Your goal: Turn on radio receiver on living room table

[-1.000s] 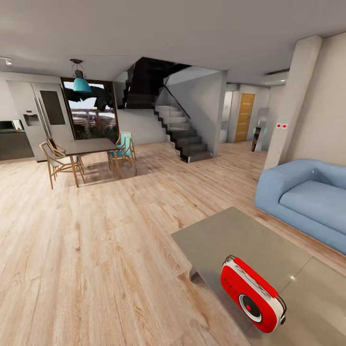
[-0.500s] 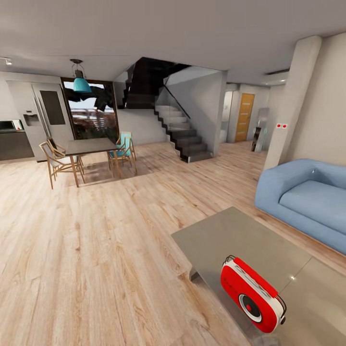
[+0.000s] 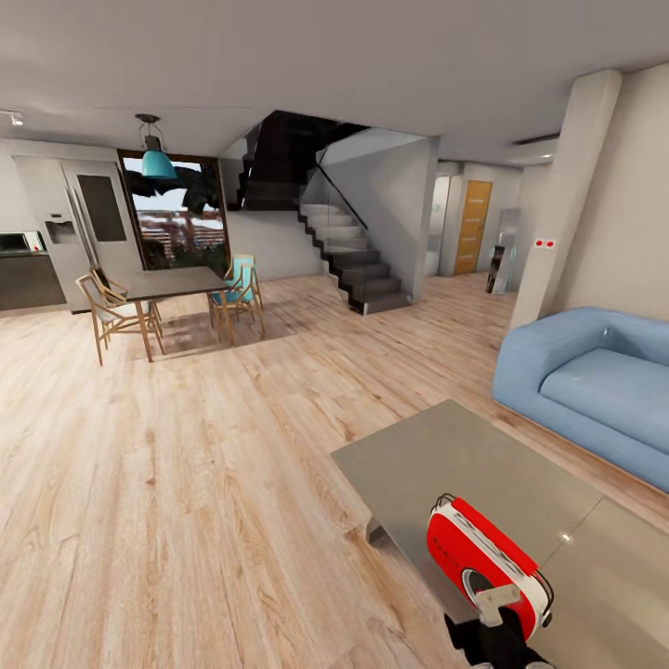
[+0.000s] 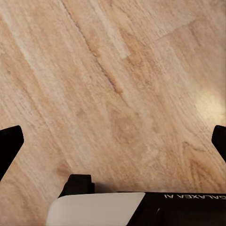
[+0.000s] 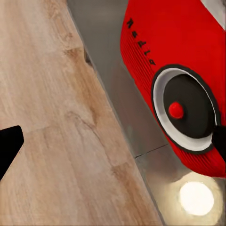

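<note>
The red radio receiver (image 3: 478,562) with white trim and a wire handle stands near the close corner of the low grey table (image 3: 446,465). My right gripper (image 3: 494,613) rises from the bottom edge of the head view, just in front of the radio's face. In the right wrist view, the radio (image 5: 169,61) and its round dial (image 5: 186,110) are close ahead. The right gripper (image 5: 113,141) is open, its dark tips far apart. My left gripper (image 4: 113,141) is open too, over bare wood floor (image 4: 117,84).
A light blue sofa (image 3: 595,381) sits right of the table, with a white column (image 3: 567,186) behind it. Far off stand a dark dining table (image 3: 172,282) with wooden chairs and a staircase (image 3: 358,260). Wood plank floor (image 3: 186,465) spreads to the left.
My right gripper has come up into the head view at the bottom, in front of the radio. The radio and the camera have stayed still.
</note>
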### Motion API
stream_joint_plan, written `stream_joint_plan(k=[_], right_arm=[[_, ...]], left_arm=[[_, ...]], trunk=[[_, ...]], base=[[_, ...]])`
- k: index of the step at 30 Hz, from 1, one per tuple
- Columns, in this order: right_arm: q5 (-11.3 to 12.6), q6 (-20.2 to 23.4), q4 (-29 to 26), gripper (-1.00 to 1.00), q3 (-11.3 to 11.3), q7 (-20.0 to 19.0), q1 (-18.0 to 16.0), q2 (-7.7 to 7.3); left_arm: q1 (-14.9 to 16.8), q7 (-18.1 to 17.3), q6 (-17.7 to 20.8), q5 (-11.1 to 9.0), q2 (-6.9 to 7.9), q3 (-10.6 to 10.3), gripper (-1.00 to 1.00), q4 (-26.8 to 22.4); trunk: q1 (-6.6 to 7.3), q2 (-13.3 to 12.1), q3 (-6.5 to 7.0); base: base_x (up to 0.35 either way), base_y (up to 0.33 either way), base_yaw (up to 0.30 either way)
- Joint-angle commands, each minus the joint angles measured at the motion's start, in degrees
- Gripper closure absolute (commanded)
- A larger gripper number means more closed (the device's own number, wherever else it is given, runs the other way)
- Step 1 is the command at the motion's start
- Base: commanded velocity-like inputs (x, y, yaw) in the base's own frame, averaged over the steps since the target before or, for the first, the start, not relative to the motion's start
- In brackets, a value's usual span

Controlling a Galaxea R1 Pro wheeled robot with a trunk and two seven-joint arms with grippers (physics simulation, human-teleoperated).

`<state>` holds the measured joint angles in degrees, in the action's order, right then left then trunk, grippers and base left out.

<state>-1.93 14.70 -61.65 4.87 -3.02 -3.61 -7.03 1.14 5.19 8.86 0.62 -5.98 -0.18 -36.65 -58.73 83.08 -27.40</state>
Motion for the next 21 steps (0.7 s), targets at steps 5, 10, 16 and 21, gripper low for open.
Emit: stream_joint_plan(k=[5, 10, 16, 21], right_arm=[[0.06, 1.70, -5.83, -1.00, -0.11, 0.10, 0.00, -0.19], [0.08, 5.25, -10.03, -1.00, -0.13, 0.18, 0.00, -0.25], [0.07, 9.48, -14.44, -1.00, -0.56, 0.31, 0.00, -0.32], [-0.06, 13.74, -18.41, -1.00, -2.49, 0.37, 0.00, -0.35]], left_arm=[[0.00, 0.00, 0.00, 0.00, 0.00, 0.00, -1.00, 0.00], [0.00, 0.00, -0.01, 0.00, 0.00, 0.00, -1.00, 0.00], [0.00, 0.00, 0.00, 0.00, 0.00, 0.00, -1.00, 0.00], [0.00, 0.00, -0.01, 0.00, 0.00, 0.00, -1.00, 0.00]], trunk=[[0.00, 0.00, 0.00], [0.00, 0.00, 0.00], [0.00, 0.00, 0.00], [0.00, 0.00, 0.00]], base=[[0.000, 0.000, 0.000], [0.000, 0.000, 0.000], [0.000, 0.000, 0.000], [0.000, 0.000, 0.000]])
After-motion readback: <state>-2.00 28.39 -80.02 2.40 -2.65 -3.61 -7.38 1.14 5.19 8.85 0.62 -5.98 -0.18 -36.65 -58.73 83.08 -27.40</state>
